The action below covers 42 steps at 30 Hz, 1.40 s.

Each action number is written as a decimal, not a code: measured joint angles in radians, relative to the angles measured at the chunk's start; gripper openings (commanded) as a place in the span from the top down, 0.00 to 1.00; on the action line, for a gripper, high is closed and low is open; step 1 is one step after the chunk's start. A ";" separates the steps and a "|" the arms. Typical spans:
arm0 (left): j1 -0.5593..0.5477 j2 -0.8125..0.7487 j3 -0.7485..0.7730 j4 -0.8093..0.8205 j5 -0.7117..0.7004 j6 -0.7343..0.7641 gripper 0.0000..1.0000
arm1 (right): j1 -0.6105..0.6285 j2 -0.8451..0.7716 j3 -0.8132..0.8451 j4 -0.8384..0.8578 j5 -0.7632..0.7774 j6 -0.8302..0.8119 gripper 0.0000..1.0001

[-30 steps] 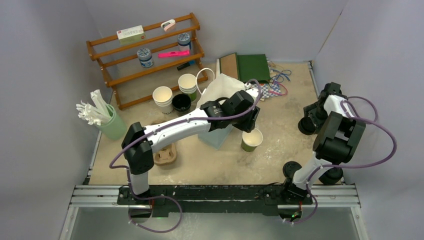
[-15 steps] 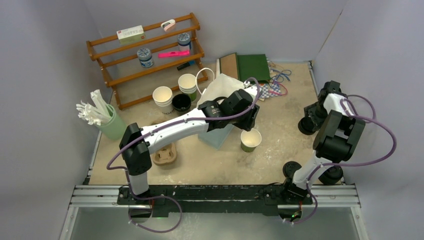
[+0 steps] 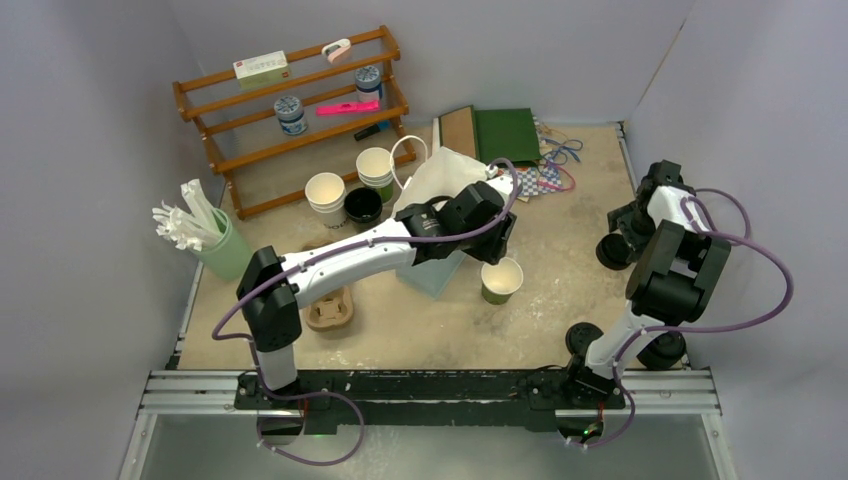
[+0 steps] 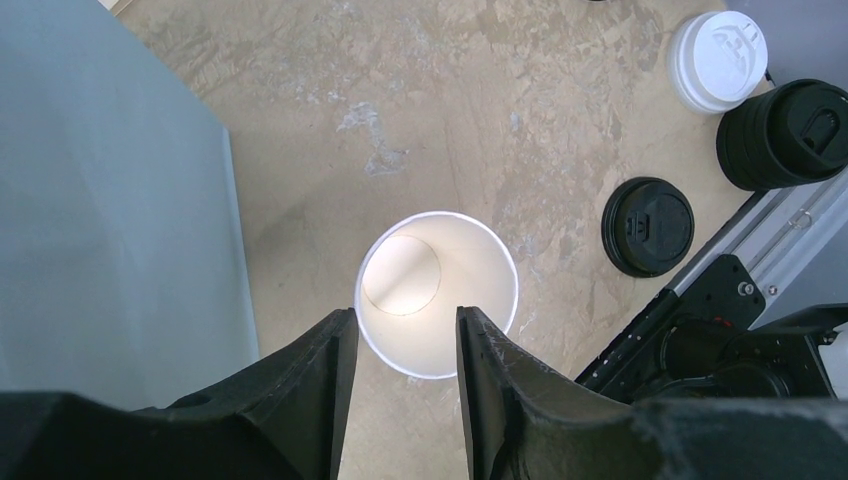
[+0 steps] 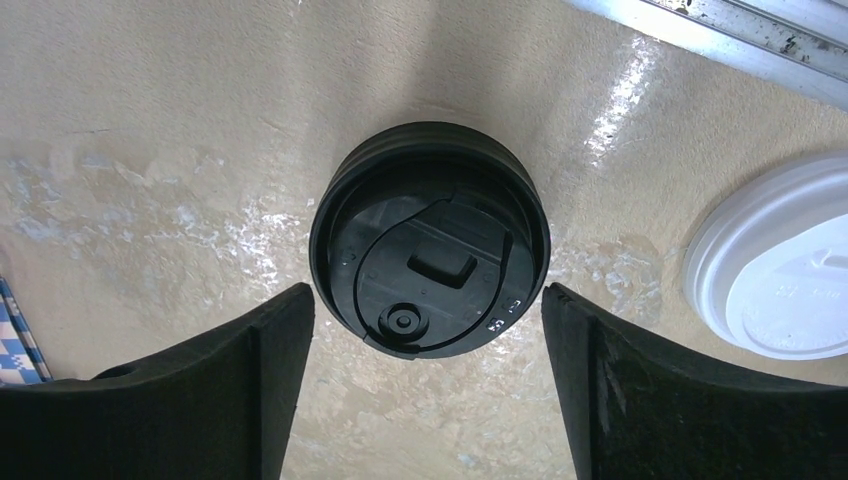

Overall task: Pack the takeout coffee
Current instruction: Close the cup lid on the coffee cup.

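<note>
Pale grey walls close in a sandy, mottled bench. Near its middle stands an open green paper cup, lidless and white inside; every place below is given from it.

The left fingers hang above that cup's near rim. They are apart, the gap narrower than the cup's mouth, and they grip nothing. Just left of the green cup rises a pale bag with a looped handle, its blue-grey side next to the cup.

Well to the right of the green cup, the right fingers are spread wide on either side of a black sip lid, clear of it on both sides. From straight above I cannot tell what is under that lid. Just past it, farther from the green cup, stands a stack of white lids. To the front-right of the green cup lies a flat black lid, and beyond that stands a stack of black lids, close to the right arm's base.

A brown pulp carrier lies to the front-left of the green cup, partly under the left arm and well apart from both stacks of lids.

Behind and to the left of the green cup are stacked cream cups, a dark cup, a wooden rack and a green holder of white sticks
</note>
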 measured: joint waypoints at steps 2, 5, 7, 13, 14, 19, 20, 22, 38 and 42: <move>0.000 -0.002 -0.005 0.001 -0.001 0.000 0.58 | 0.000 0.000 0.000 0.002 0.000 0.000 0.18; 0.000 -0.005 -0.013 0.001 -0.002 0.000 0.58 | 0.000 0.002 0.000 0.004 0.000 0.000 0.19; 0.000 -0.005 -0.014 0.001 -0.002 0.000 0.58 | 0.000 0.008 0.000 0.006 0.000 0.000 0.21; 0.007 -0.010 -0.022 0.004 -0.002 0.000 0.58 | 0.000 0.028 0.000 0.017 0.000 0.001 0.27; 0.009 -0.012 -0.027 0.004 -0.003 0.000 0.58 | 0.000 0.029 0.000 0.017 0.000 0.000 0.29; 0.013 -0.020 -0.032 0.004 -0.005 0.000 0.59 | 0.000 0.030 0.000 0.018 0.000 0.002 0.35; 0.013 -0.021 -0.033 0.004 -0.006 0.000 0.59 | 0.000 0.029 0.000 0.018 0.000 0.002 0.36; 0.014 -0.026 -0.039 0.006 -0.006 0.000 0.59 | 0.000 0.023 0.000 0.014 -0.006 0.001 0.36; 0.014 -0.039 -0.060 0.020 -0.008 0.000 0.59 | 0.124 -0.323 0.032 -0.151 -0.039 -0.057 0.37; 0.014 -0.057 -0.099 0.027 -0.005 0.020 0.60 | 0.325 -0.405 0.030 -0.194 -0.080 -0.084 0.39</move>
